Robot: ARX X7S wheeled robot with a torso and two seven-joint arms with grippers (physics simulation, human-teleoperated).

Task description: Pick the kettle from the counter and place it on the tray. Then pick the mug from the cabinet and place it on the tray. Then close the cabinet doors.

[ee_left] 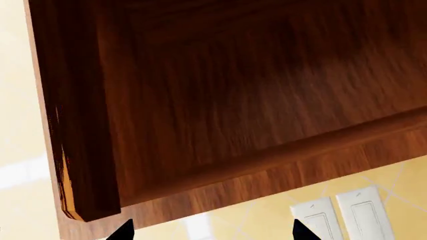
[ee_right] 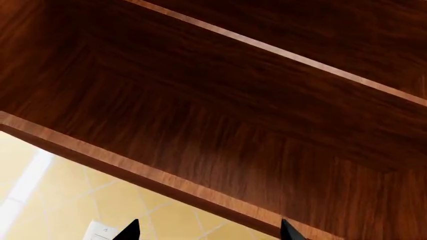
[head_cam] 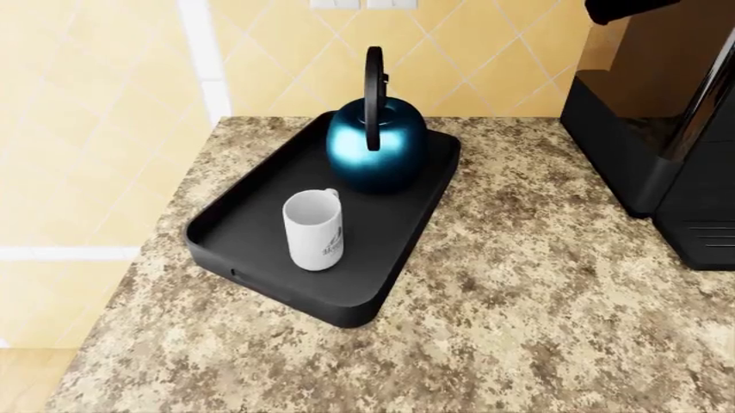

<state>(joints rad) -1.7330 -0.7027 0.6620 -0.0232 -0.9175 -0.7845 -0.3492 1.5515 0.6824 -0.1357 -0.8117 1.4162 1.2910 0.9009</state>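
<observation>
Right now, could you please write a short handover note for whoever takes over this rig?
Left gripper: open, empty, raised close to a brown wooden cabinet door.
Right gripper: open, empty, raised at the wooden cabinet.
Kettle: upright at the far end of the tray.
Mug: upright at the tray's near end, apart from the kettle.
Done: both items placed.
Left: closing the cabinet doors; the views do not show whether they are shut.
</observation>
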